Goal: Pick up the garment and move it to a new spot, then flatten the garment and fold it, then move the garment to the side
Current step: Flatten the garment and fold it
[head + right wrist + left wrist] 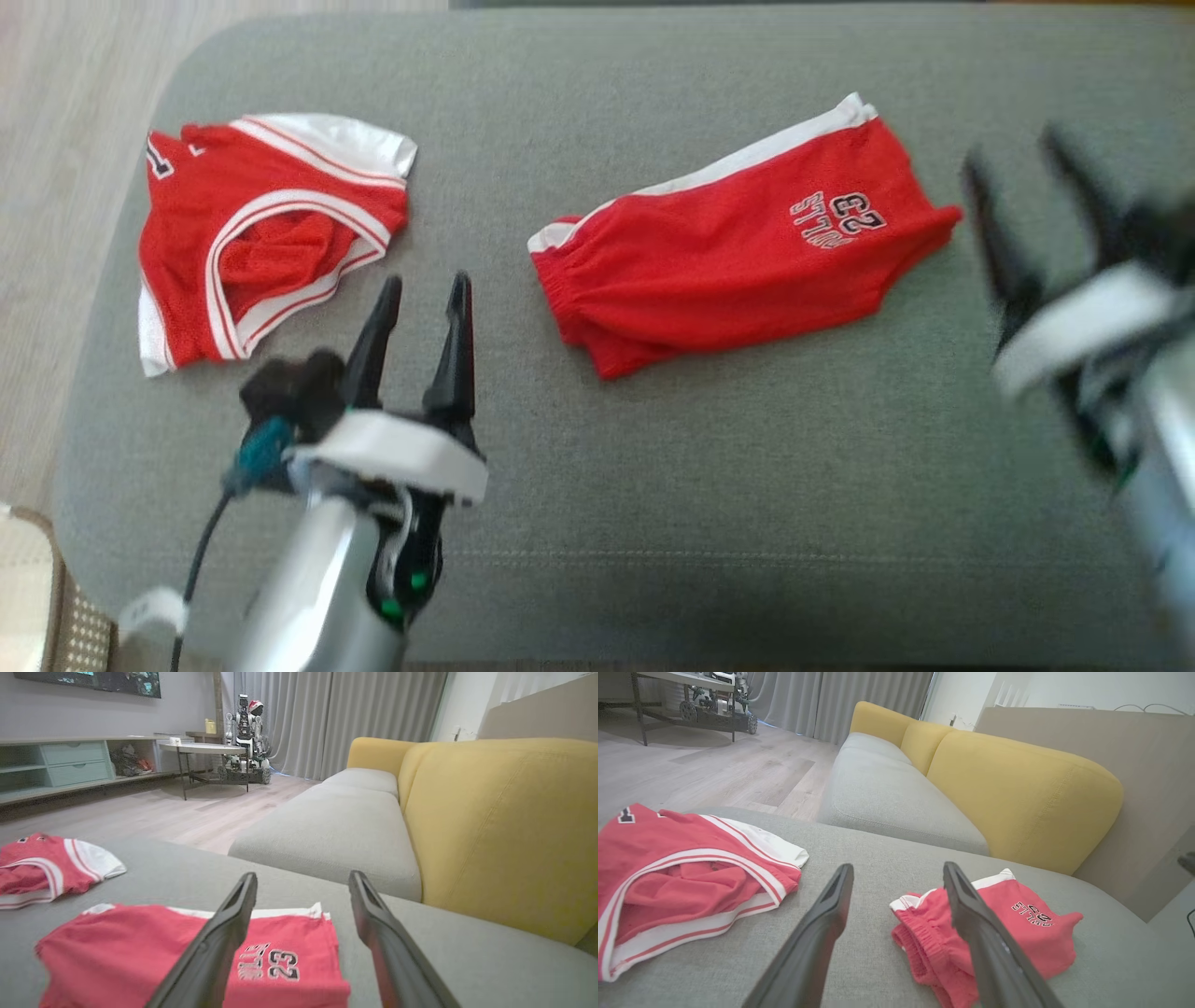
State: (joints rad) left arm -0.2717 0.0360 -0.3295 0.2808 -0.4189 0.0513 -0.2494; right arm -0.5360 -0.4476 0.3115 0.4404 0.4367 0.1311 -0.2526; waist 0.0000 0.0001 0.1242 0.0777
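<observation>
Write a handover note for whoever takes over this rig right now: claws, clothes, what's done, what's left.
The left claw is open and empty, over the gray cushion between the two garments.
The right claw, blurred, is open and empty, right of the red shorts.
The red shorts lie mid-cushion; the red jersey lies at the left end, rumpled.
Done: only the shorts look folded.
Left: probably moving the shorts aside, though that is unclear.

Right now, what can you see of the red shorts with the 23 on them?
The red shorts look like mesh sports fabric, with a white stripe along the far edge, a gathered elastic waistband at the robot's left end and white, dark-edged lettering beside the 23. They lie fairly flat, slanted, on the grey cushion, touched by nothing else.
</observation>
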